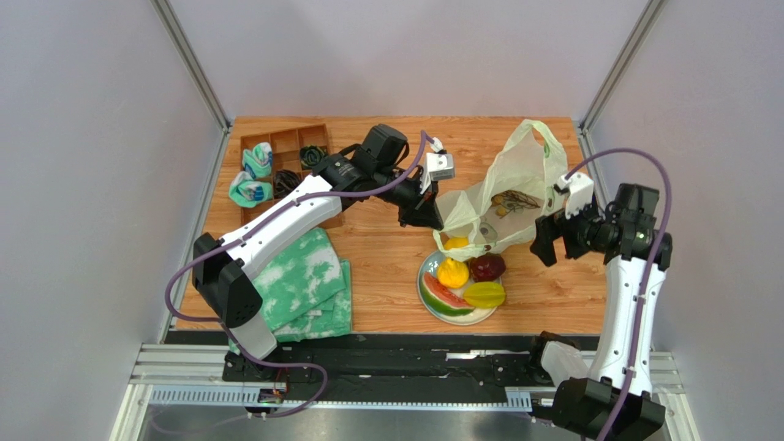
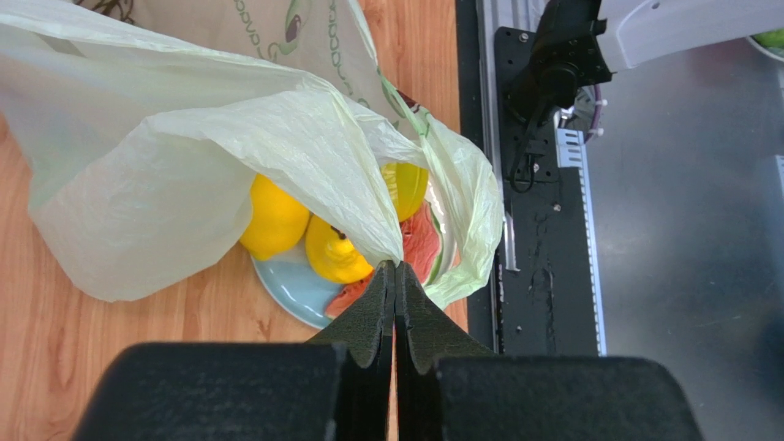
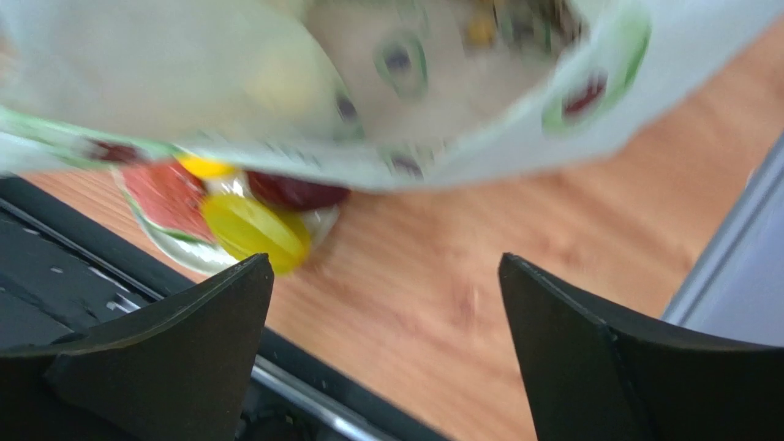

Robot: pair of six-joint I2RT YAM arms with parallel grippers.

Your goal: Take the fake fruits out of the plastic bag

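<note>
Plastic bag draped over the edge of a plate of fake fruits — left fingers clamped on its film, right fingers spread apart close by.

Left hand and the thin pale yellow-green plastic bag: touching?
Touching. The left wrist view shows the left hand shut, with a fold of the thin pale yellow-green plastic bag pinched between its fingertips.
</note>
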